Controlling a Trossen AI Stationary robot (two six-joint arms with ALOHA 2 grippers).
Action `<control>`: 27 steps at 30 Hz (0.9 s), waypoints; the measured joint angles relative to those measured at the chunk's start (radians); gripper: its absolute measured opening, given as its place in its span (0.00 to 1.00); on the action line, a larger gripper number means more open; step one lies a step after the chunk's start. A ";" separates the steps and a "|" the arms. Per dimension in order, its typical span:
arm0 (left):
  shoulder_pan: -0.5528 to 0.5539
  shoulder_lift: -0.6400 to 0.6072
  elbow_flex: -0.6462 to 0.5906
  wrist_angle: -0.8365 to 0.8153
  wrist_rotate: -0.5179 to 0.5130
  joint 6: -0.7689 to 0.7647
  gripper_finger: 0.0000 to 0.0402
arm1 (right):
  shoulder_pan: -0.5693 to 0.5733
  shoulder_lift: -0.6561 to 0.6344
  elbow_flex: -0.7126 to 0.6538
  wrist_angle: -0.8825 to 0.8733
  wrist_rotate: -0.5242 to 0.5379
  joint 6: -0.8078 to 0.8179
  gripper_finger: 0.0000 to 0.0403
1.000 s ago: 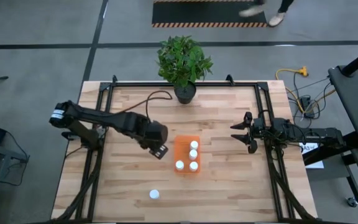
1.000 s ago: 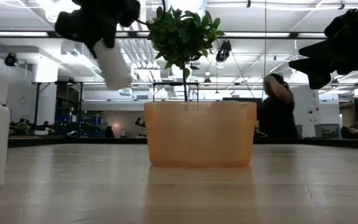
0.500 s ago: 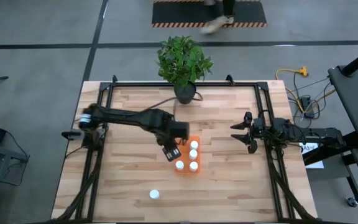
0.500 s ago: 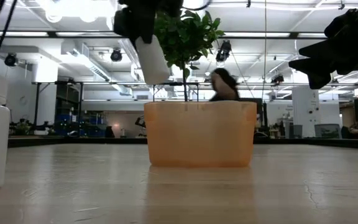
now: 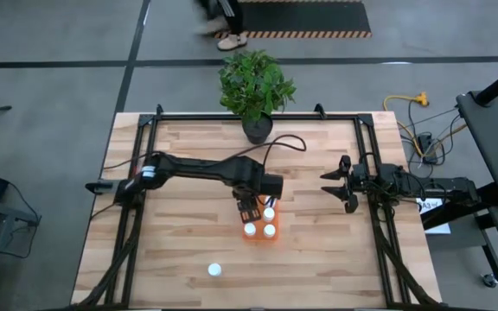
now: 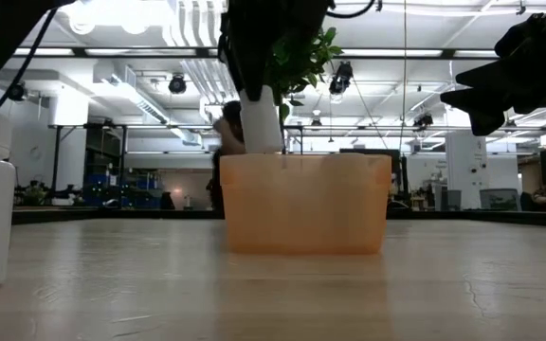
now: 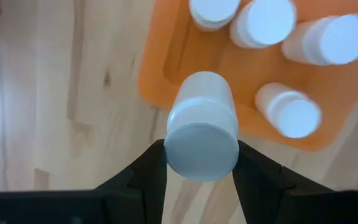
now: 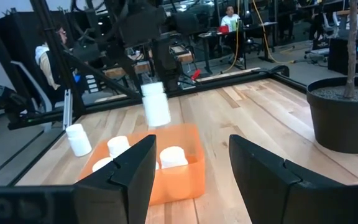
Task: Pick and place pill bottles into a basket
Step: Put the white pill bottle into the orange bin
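We see the left gripper (image 5: 249,208) extended over the orange basket (image 5: 272,238), its two fingers (image 7: 143,177) clamped on the sides of a held pill bottle (image 7: 202,126). In the left wrist view this bottle hangs cap toward the camera above the basket's edge, partly over the tray and partly over the bare wooden table (image 5: 180,173). In the low view the held bottle (image 6: 261,118) is upright, its base just above the basket rim (image 6: 305,157); we cannot tell whether it touches the rim.

We count four pill bottles (image 7: 267,22) standing inside the basket in the left wrist view, caps up. One further lone pill bottle (image 5: 215,269) stands on the table near the front edge, left of the basket and well apart from it; in the low view it shows large at the left edge.

The right gripper (image 5: 337,183) waits at the right side of the table, well apart from the basket, its fingers about half open and holding nothing. A potted plant (image 5: 255,86) stands at the far edge of the table, behind the basket.
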 joint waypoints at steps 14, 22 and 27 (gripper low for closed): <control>0.036 0.001 -0.089 0.121 -0.026 0.014 0.34 | 0.000 0.000 0.000 0.000 0.000 0.000 0.48; 0.040 0.001 -0.184 0.149 -0.025 0.017 0.34 | 0.000 0.000 0.000 0.000 0.000 0.000 0.48; 0.041 0.001 -0.235 0.197 -0.025 0.017 0.34 | 0.000 0.000 0.000 0.000 0.000 0.000 0.48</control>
